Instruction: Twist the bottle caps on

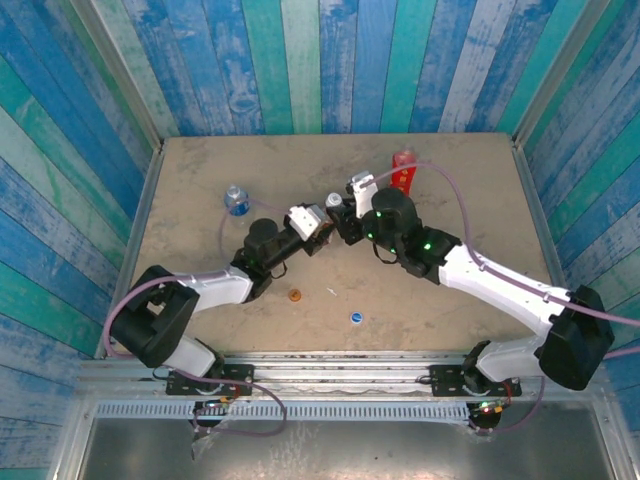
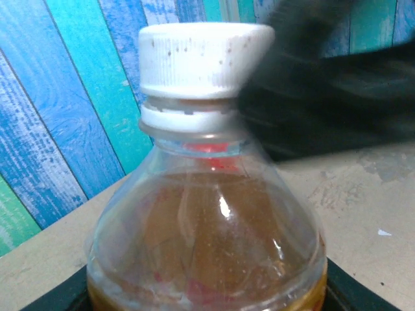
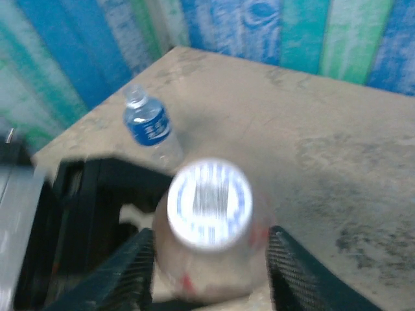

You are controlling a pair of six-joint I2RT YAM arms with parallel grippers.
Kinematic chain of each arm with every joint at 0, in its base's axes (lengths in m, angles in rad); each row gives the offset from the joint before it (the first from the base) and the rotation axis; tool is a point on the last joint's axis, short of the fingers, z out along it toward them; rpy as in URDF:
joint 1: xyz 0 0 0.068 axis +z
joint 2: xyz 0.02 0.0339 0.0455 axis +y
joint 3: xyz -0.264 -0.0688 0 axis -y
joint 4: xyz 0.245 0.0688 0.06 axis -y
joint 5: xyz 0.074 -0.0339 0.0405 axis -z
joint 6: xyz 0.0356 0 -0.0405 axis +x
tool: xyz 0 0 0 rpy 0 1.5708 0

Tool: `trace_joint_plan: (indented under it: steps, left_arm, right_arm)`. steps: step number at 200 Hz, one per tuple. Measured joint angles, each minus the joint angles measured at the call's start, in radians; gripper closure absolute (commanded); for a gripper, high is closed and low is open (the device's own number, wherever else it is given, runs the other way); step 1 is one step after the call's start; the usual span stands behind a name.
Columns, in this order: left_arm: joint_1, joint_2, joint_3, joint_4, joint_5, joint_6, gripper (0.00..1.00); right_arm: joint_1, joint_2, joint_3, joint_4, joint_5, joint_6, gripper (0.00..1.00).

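Tea bottle (image 2: 207, 246): upright at mid-table, between the two grippers; amber liquid up to the shoulder.
White cap (image 2: 198, 58): on the tea bottle's neck, just above the collar ring; from the right wrist it shows as a round white top (image 3: 209, 204) with blurred blue print. How far it is screwed down cannot be told.
Left gripper (image 1: 318, 228): clenched on the tea bottle high on its body; its black fingers (image 2: 55, 295) show at the bottom corners of the left wrist view, on either side of the bottle.
Right gripper (image 1: 343, 212): released. Its fingers (image 3: 130, 272) stand to both sides of the white cap with a gap on each side. In the left wrist view it is a dark blur just beside the cap's right edge; contact there cannot be told.
Clear bottle (image 3: 148, 126): upright, blue label, neck open, well to the left of the tea bottle and nearer the left wall.
Red bottle (image 1: 404, 168): at the far edge of the table, right of the grippers and behind the right arm.
Orange cap (image 1: 294, 295): lying on the table, near side, beside the left arm.
Blue cap (image 1: 356, 318): on the table, right of the orange cap and nearer the front edge.
Table (image 1: 450, 330): worn beige top.
Walls (image 1: 300, 60): planks painted blue and green.
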Motion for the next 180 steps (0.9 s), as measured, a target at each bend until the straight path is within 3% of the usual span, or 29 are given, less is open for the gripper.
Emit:
trace_joint_plan:
  steps: [28, 60, 78, 112, 129, 180]
  left_arm:
    - [0.084, 0.0, -0.014, 0.053, 0.252, -0.039, 0.55]
    - [0.083, -0.001, 0.008, -0.002, 0.549, -0.034, 0.55]
    - [0.083, -0.002, 0.033, -0.058, 0.653, -0.013, 0.55]
    - [0.082, -0.006, 0.051, -0.139, 0.76, 0.021, 0.55]
    - [0.077, -0.007, 0.051, -0.161, 0.784, 0.027, 0.56]
    - [0.061, -0.007, 0.052, -0.159, 0.807, 0.029, 0.56]
  right_arm:
    - [-0.082, -0.108, -0.08, -0.005, -0.228, -0.119, 0.34]
    - [-0.142, -0.208, -0.085, -0.06, -0.442, -0.257, 0.36]
    - [-0.14, -0.224, -0.062, -0.109, -0.528, -0.325, 0.4]
    - [-0.141, -0.2, -0.02, -0.179, -0.616, -0.403, 0.47]
    - [-0.141, -0.169, 0.006, -0.208, -0.644, -0.431, 0.57]
    - [-0.14, -0.113, 0.04, -0.275, -0.672, -0.48, 0.61]
